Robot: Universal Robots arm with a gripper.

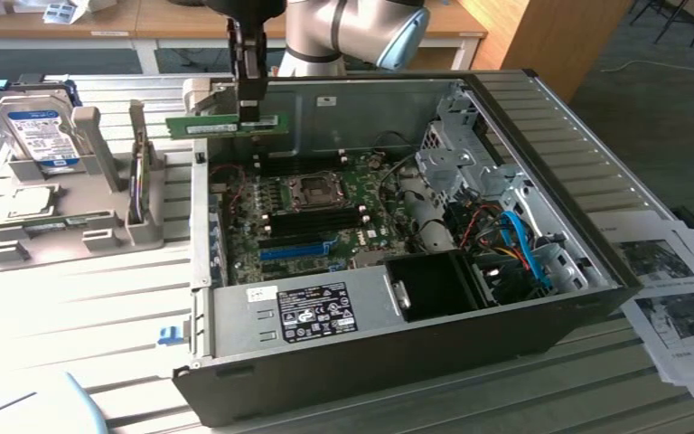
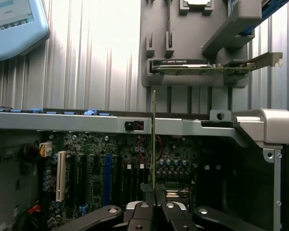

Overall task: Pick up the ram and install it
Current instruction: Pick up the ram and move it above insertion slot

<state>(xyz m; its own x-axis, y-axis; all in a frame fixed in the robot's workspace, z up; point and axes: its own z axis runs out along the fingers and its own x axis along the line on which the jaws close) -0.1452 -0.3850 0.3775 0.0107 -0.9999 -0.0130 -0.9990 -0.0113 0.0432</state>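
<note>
Above the open computer case (image 1: 383,371) | gripper (image 1: 250,112) clamped on the ram (image 1: 217,126) — green stick held level, in the air over the motherboard (image 1: 323,221) | hard drive (image 1: 36,131) stands in its holder at the exterior view's left

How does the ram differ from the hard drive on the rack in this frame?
The ram is a thin green stick; the hard drive is a boxy block with a blue-white label. The ram is held by the gripper over the open case; the hard drive stands in a grey holder. Both are oriented on edge.
</note>
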